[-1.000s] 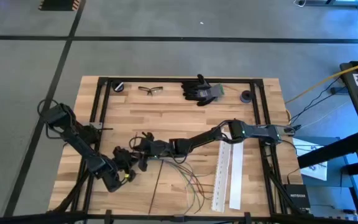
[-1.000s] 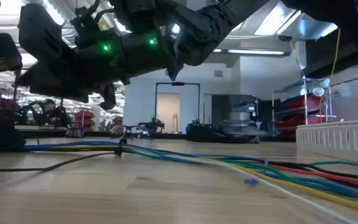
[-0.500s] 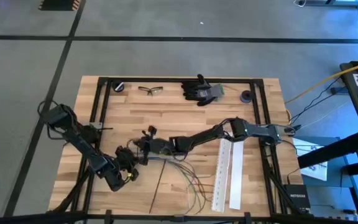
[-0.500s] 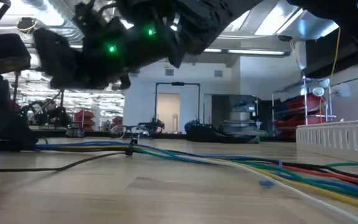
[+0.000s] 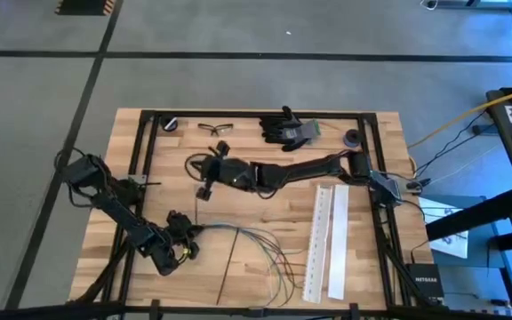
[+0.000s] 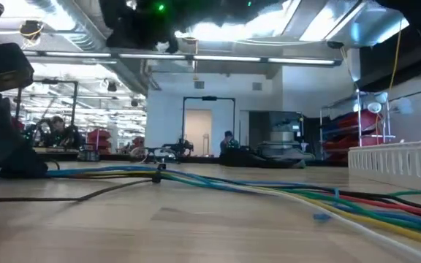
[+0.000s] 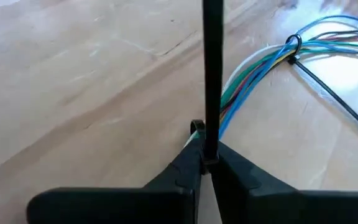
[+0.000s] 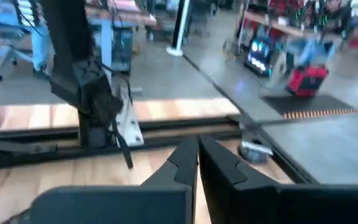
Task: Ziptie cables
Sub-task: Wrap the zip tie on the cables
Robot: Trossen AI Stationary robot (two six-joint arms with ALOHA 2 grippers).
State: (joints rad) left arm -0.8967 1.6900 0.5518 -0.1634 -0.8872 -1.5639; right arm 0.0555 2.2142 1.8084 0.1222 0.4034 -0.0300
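Your left gripper (image 7: 205,163) is clenching a thin black strip by the cables (image 7: 260,65) near the table's (image 5: 265,173) front-left edge; right gripper (image 8: 197,154), closed empty, is hovering mid-table.

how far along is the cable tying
Done: a dark loop rings the cables near one end, though their other ends fan out loose. In hand: the left gripper is shut on a thin black strip at the bundled end. The right gripper hangs toward the table's far side, shut, holding nothing visible. Left: probably cinching; I can't tell whether the loop is tight.
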